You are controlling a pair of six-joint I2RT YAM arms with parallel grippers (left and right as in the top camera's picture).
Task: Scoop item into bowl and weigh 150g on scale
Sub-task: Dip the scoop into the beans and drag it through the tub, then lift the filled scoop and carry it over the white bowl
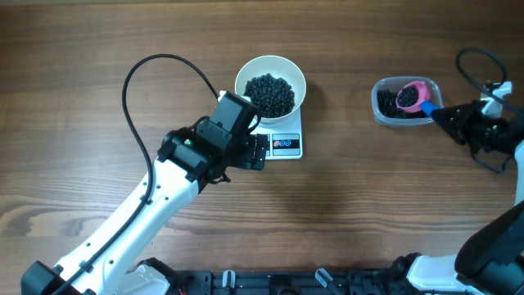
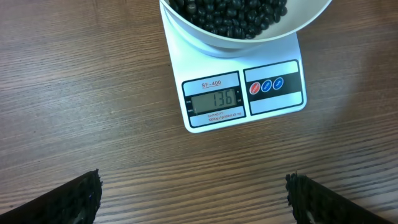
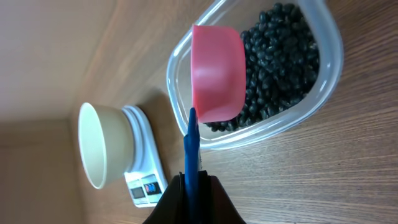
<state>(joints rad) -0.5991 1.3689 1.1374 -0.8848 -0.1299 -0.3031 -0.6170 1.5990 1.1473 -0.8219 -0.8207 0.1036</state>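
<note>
Left claw (image 2: 193,199) stood open, white rectangular scale (image 2: 242,93) bearing a round white bowl (image 2: 249,42) ahead; right claw (image 3: 191,190) gripped a blue-handled pink scoop (image 3: 216,74), seemingly touching small black beans (image 3: 280,50).

The bench (image 1: 368,205) is brown wood grain, smooth, with a low sheen. The scale (image 2: 241,93) is smooth white plastic, slightly glossy, with a flat grey display. The bowl (image 2: 236,41) is plain white and smooth; plastic or ceramic, I can't tell. The beans (image 1: 270,94) look slightly glossy and dark. The tub (image 3: 336,68) is clear, shiny plastic, and the scoop (image 3: 216,74) is smooth pink plastic. The left end effector (image 2: 194,199) has black fingers (image 2: 78,199) with a rough, grainy face.
</note>
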